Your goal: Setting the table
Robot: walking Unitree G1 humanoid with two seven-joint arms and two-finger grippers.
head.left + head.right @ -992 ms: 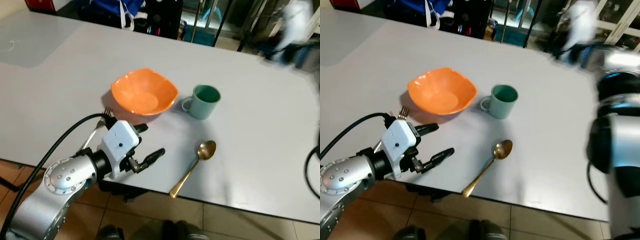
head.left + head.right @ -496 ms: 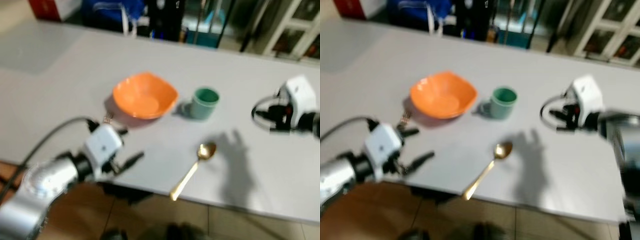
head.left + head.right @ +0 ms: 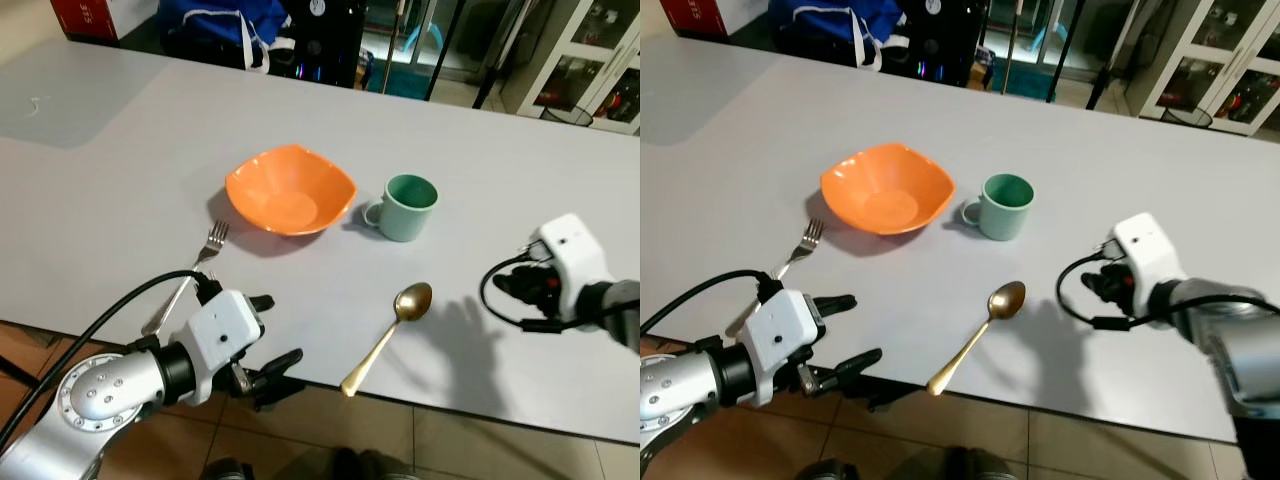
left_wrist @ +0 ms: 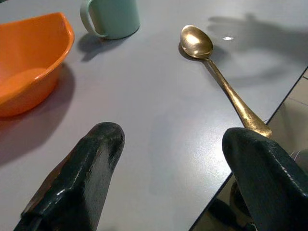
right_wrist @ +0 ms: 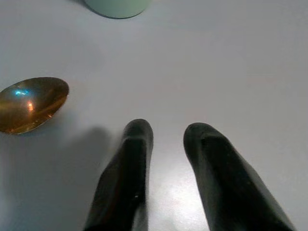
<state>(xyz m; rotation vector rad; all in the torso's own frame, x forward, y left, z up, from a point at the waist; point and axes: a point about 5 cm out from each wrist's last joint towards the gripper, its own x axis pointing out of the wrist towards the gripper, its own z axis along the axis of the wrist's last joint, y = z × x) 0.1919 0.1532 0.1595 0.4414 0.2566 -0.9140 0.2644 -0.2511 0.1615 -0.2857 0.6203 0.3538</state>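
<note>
While both grippers' fingers gape empty, I judge the spoon [image 3: 388, 335], askew beyond them, probably still needs placing.

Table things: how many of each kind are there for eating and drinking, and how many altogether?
Bowl, orange: 1
Mug, green: 1
Spoon, gold: 1
Fork, silver: 1
Total: 4, all lying on the grey table.
</note>
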